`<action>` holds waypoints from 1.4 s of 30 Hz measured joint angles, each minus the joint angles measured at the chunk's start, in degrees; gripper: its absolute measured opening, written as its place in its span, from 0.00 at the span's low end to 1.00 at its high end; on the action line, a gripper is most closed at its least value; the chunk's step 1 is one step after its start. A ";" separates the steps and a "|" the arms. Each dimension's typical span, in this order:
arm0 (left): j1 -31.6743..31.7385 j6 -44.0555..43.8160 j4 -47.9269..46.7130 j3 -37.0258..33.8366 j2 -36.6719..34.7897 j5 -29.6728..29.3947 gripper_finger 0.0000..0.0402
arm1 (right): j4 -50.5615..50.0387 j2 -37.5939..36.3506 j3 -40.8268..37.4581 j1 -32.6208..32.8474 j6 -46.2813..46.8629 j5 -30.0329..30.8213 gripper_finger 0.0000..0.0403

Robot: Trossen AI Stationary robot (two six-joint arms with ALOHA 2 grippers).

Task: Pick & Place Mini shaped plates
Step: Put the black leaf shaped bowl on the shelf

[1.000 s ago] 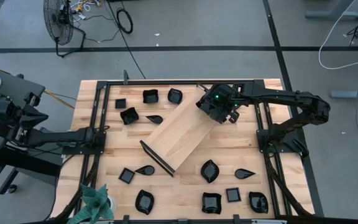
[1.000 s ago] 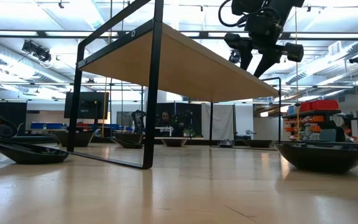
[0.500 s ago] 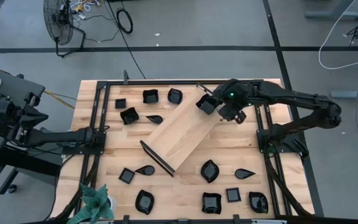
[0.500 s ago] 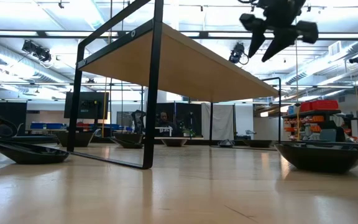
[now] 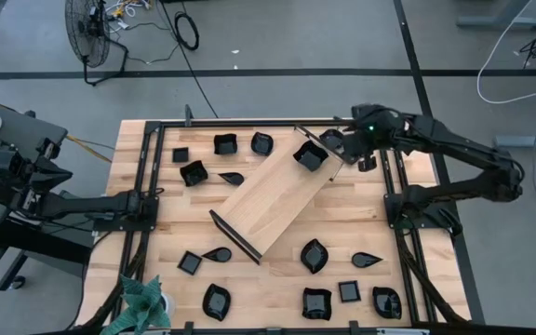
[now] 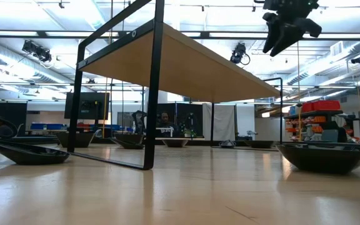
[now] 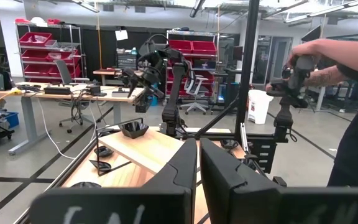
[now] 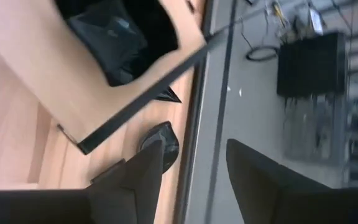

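Now the right gripper [image 5: 341, 149] hangs above the table's far side, just off the far end of the light-wood tray [image 5: 273, 197], w/ fingers [image 8: 260, 183] spread apart & holding nothing. One mini plate [image 5: 311, 156] sits on the tray's far end, right by the black end rail; in the right wrist view that same dish [image 8: 107, 37] shows dark & glossy on the wood. Low view has the gripper [image 6: 286, 34] up high, above the tray's raised edge. Other mini shaped plates lie on the table [image 5: 361, 214]: a group [image 5: 214, 158] at the far left of the tray, more [image 5: 342, 279] along the near side on both sides of the tray's near end. Left arm waits at the table's left edge, its gripper [image 5: 147, 200] held high by the black frame; in the left wrist view its fingers [image 7: 185, 168] sit almost together w/ only a thin gap, nothing between them. A person's hand [image 7: 300, 59] grips a control handle beyond the table.
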 joint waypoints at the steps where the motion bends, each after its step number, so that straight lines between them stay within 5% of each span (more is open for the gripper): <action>1: 0.00 0.00 -0.02 0.00 0.00 0.00 0.06 | 0.11 -0.20 0.00 -0.51 1.56 0.02 0.44; 8: -0.02 0.00 0.00 0.00 0.00 -0.02 0.06 | -0.12 -0.86 0.00 -2.03 6.64 5.07 0.44; 18: -0.01 0.00 -0.02 0.00 0.00 -0.01 0.06 | -1.09 -0.84 0.00 -3.12 33.68 20.24 0.44; 29: -0.01 0.00 -0.02 0.00 0.00 -0.01 0.06 | -2.83 -0.52 0.02 -8.32 54.41 20.23 0.44; 42: 0.00 0.00 -0.01 0.00 0.00 -0.02 0.06 | -8.28 3.79 0.02 -19.78 59.39 6.74 0.44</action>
